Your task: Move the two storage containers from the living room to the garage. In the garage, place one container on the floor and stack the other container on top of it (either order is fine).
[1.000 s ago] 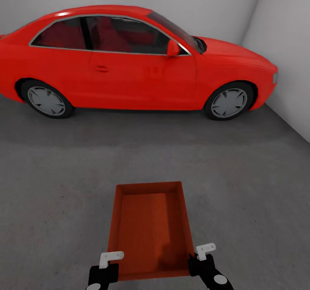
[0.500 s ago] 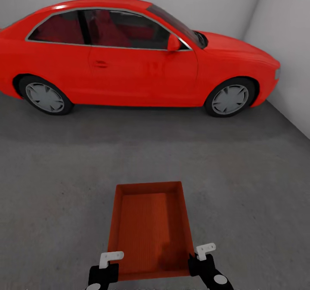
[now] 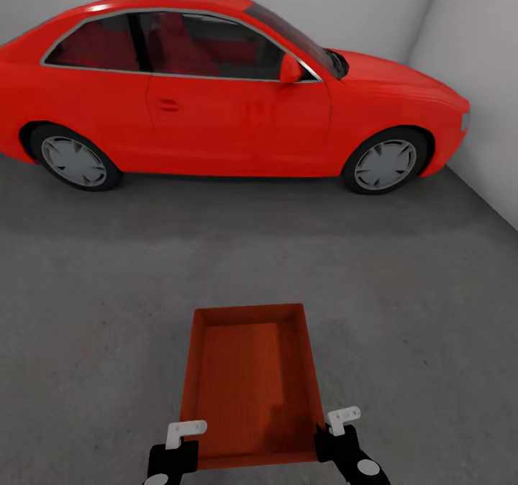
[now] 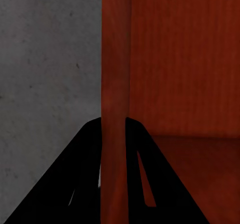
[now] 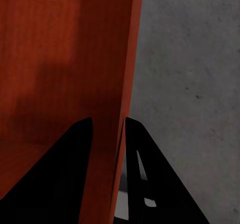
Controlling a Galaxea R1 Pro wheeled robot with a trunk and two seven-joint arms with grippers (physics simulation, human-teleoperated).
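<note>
An orange-red open-topped storage container [image 3: 248,384] hangs in front of me above the dark grey garage floor [image 3: 403,305], held at its near corners. My left gripper [image 3: 175,450] is shut on the thin left wall [image 4: 116,84], one black finger on each side of it. On the other side, my right gripper [image 3: 334,438] is shut on the right wall [image 5: 112,134] in the same way. The container's ribbed base [image 4: 190,59] is bare inside.
A large glossy red car [image 3: 216,89] stands side-on across the far part of the garage. White walls [image 3: 482,75] close the back and the right side. Open concrete lies between the car and the container.
The whole head view has shifted a little, with the car sliding slightly up in the picture. The container and both grippers hold the same place in the view.
</note>
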